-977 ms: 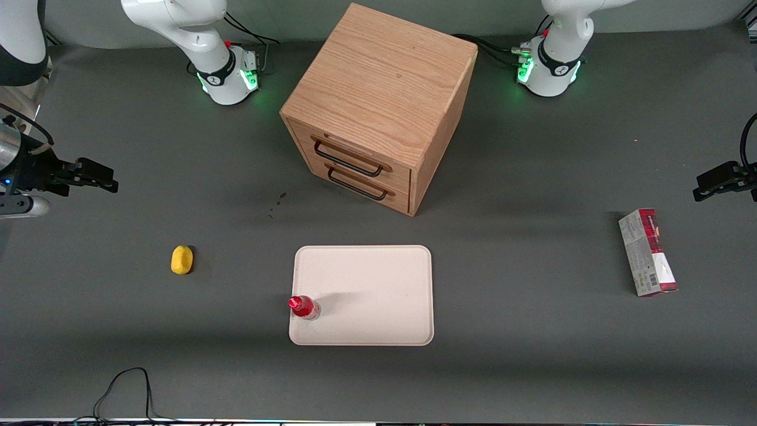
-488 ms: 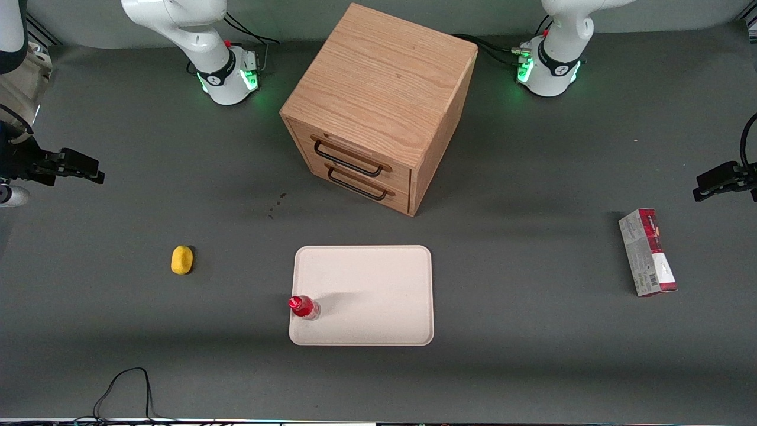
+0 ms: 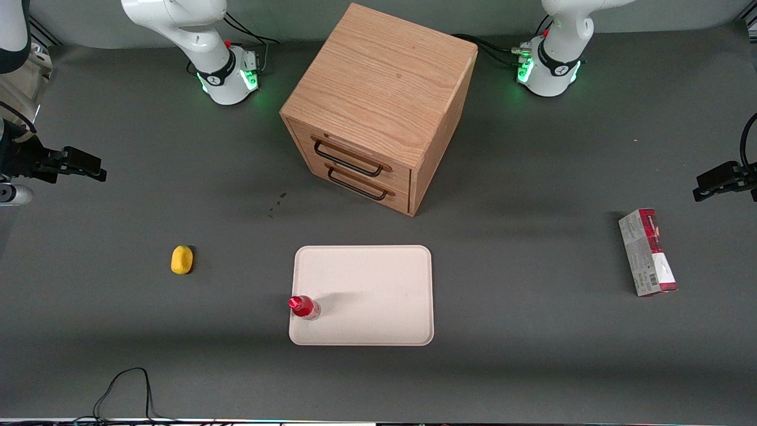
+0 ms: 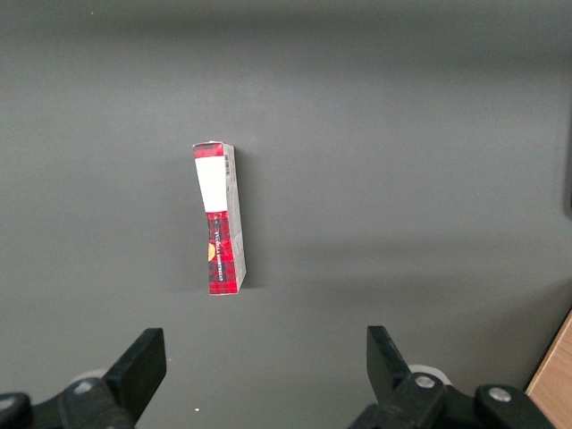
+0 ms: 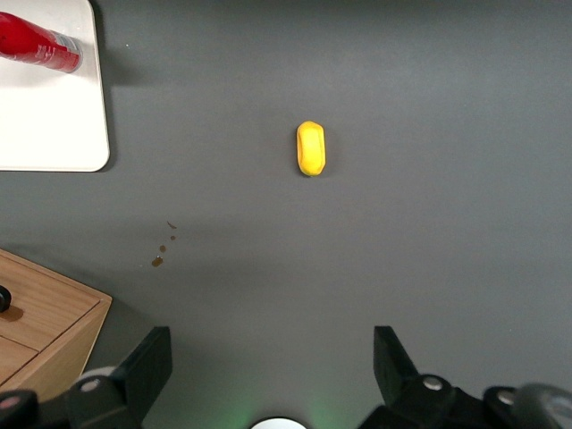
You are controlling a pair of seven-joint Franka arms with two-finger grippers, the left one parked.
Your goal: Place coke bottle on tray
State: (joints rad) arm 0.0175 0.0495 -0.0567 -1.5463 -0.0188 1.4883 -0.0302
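Note:
The small red coke bottle (image 3: 304, 307) stands upright on the cream-white tray (image 3: 378, 296), at the tray's edge toward the working arm's end and near the corner nearer the front camera. In the right wrist view the bottle (image 5: 37, 46) stands at the tray's edge (image 5: 54, 125). My right gripper (image 3: 89, 167) is open and empty. It hangs high above the table at the working arm's end, far from the tray. In the right wrist view its fingers spread wide (image 5: 271, 362) with nothing between them.
A wooden drawer cabinet (image 3: 378, 100) with two closed drawers stands farther from the front camera than the tray. A yellow oval lump (image 3: 182, 260) lies between the tray and the working arm's end. A red-and-grey carton (image 3: 647, 252) lies toward the parked arm's end. A cable (image 3: 127, 390) lies near the table's front edge.
My right gripper has drawn back a little toward the working arm's end and risen, away from the tray. The bottle and tray have not moved.

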